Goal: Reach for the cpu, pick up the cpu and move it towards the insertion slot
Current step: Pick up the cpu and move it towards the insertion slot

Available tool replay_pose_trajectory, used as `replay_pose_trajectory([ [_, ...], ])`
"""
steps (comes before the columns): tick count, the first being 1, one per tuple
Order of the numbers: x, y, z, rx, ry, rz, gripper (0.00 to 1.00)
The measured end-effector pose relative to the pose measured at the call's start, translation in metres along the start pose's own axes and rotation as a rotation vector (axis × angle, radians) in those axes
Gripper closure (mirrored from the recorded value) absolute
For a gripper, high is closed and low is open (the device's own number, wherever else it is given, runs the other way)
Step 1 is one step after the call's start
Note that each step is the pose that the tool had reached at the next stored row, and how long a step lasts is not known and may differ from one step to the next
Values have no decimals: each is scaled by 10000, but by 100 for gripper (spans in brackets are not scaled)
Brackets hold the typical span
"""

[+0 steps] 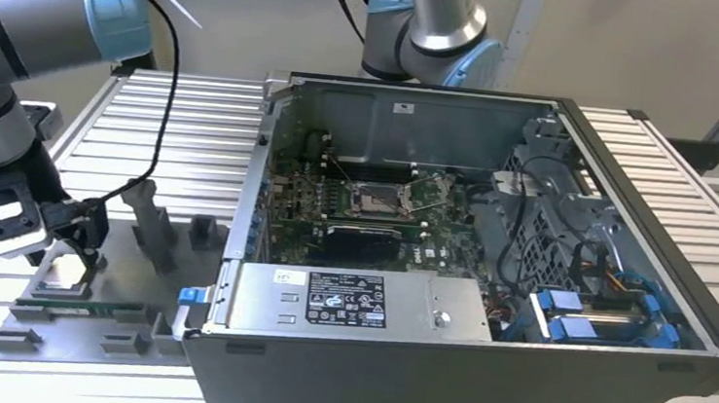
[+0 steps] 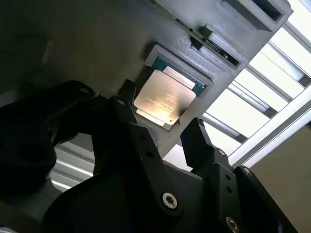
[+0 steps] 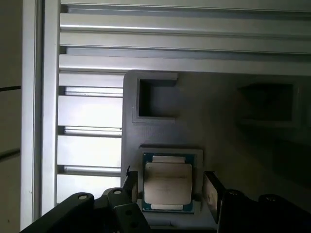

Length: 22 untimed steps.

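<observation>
claw (image 3: 170, 190) is spread wide, a finger either side of the cpu (image 3: 168, 182), not gripping it yet; cpu sits in its grey tray (image 3: 214, 121) recess, well apart from the insertion slot (image 1: 373, 201)

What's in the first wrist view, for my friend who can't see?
The open gripper straddles the cpu, a silvery square chip lying in a recess of a grey tray. Pale metal slats lie beyond the tray.

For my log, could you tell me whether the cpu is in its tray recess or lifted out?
In: the cpu lies flat in the tray recess, the open gripper straddling it.
</observation>
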State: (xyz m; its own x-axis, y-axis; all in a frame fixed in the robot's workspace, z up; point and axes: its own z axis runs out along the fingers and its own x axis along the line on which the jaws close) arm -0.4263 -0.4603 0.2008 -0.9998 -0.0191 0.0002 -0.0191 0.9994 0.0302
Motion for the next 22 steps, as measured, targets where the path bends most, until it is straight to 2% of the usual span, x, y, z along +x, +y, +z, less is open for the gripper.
replay_pose_trajectory([
  [8,5,-26,57,-2,-3,1,0],
  [16,5,-29,123,-2,-2,1,0],
  [22,6,-30,150,-1,-1,0,0],
])
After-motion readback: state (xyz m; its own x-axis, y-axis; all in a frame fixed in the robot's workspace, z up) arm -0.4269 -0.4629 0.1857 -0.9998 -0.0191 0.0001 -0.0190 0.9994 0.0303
